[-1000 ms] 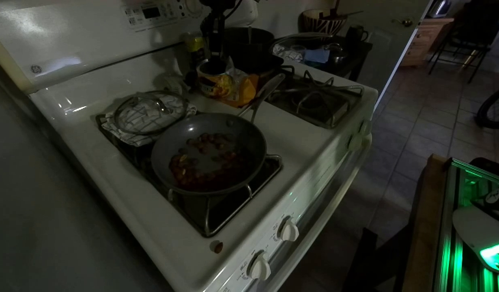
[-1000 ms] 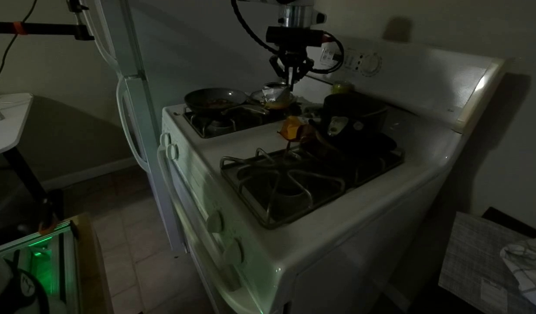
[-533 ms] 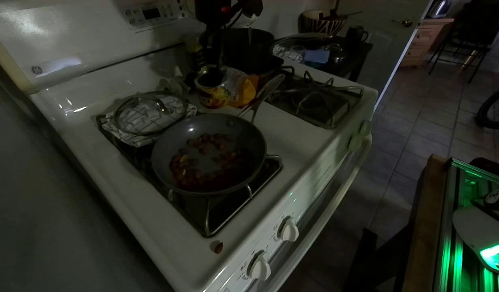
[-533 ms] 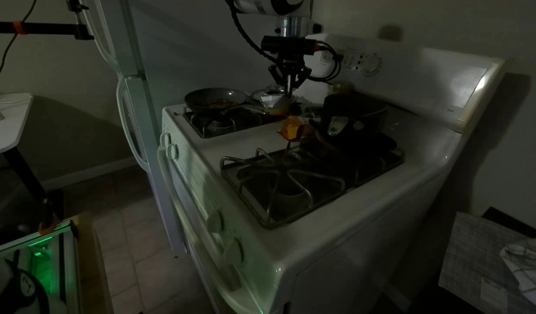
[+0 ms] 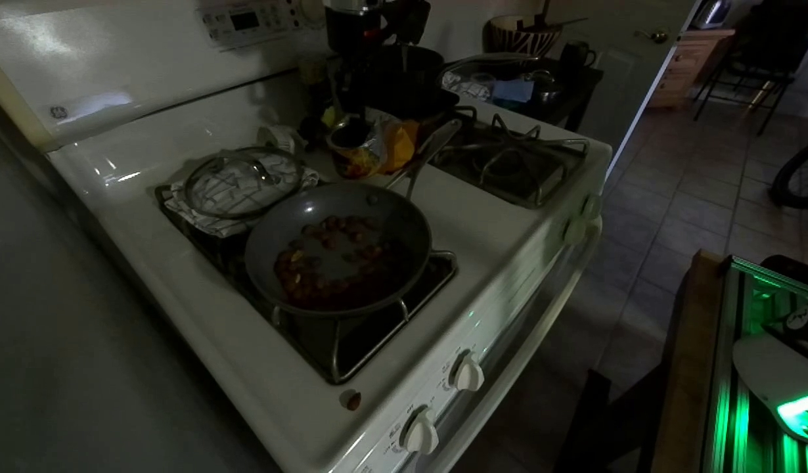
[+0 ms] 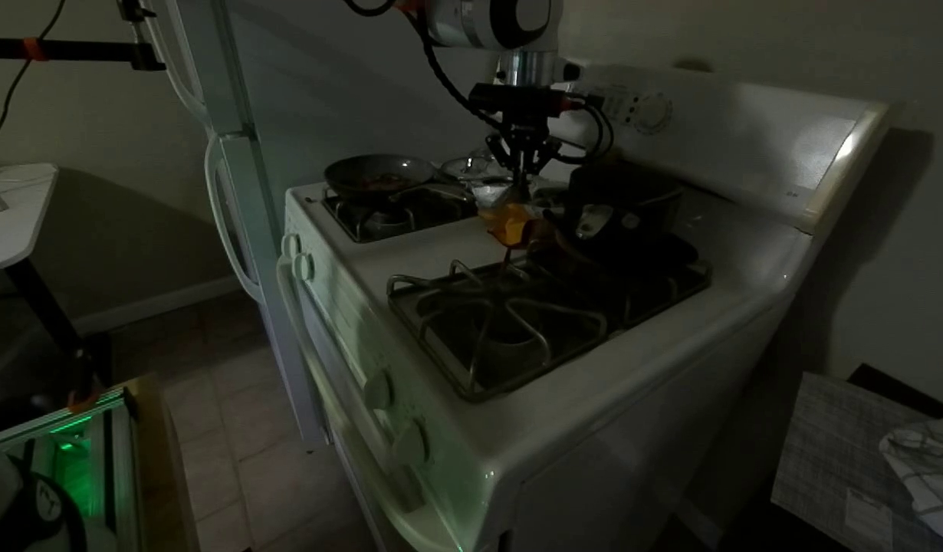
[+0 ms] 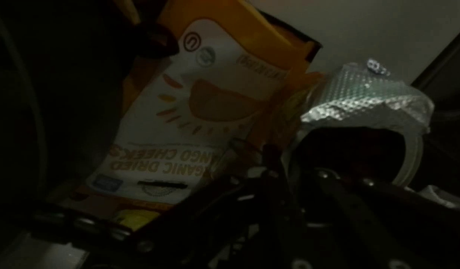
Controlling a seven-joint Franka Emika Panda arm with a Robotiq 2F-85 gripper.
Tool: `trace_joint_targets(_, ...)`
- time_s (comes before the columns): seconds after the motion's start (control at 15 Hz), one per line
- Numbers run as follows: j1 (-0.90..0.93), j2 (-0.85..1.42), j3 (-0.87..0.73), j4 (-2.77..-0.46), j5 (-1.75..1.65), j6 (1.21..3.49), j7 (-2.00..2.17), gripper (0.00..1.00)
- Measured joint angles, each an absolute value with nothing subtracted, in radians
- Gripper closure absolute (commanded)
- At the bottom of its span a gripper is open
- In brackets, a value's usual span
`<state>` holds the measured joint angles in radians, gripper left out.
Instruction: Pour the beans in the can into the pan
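The beans (image 5: 312, 282) lie as a lumpy reddish-brown ring in the pan (image 5: 295, 217), which sits on the front burner nearest that camera. The pan (image 6: 364, 165) and beans (image 6: 384, 182) also show in the other exterior view. My gripper (image 6: 522, 180) points down behind the pan's handle. In the wrist view my gripper (image 7: 285, 172) is shut on the can's rim, one finger inside and one outside. The can (image 5: 358, 154) is upright with its foil lid (image 7: 364, 97) peeled back. Its inside is dark with faint red traces. I cannot tell whether its base touches the stove.
An orange dried mango bag (image 5: 402, 146) is beside the can, also in the wrist view (image 7: 211, 101). A black pot (image 5: 404, 82) stands behind. A glass lid (image 5: 246, 184) lies on a checked cloth. The pan's handle (image 5: 430, 151) points toward the bag.
My gripper and the can have moved down toward the stove and closer to the orange bag. The pan and beans have not moved.
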<state>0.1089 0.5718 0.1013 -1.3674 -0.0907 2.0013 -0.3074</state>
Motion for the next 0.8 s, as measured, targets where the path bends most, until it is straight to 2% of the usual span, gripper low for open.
trace_joint_targets(0.53,0.129,0.581,0.095,-1.317,-0.143,1.993,-0.297,0.03)
trace_joint_targets(0.67,0.126,0.531,0.087,-1.313,-0.194,1.995,-0.325,0.00)
trace_joint_targets(0.73,0.123,0.492,0.084,-1.319,-0.218,2.007,-0.349,0.07)
trace_joint_targets(0.8,0.119,0.448,0.083,-1.329,-0.237,2.026,-0.376,0.00)
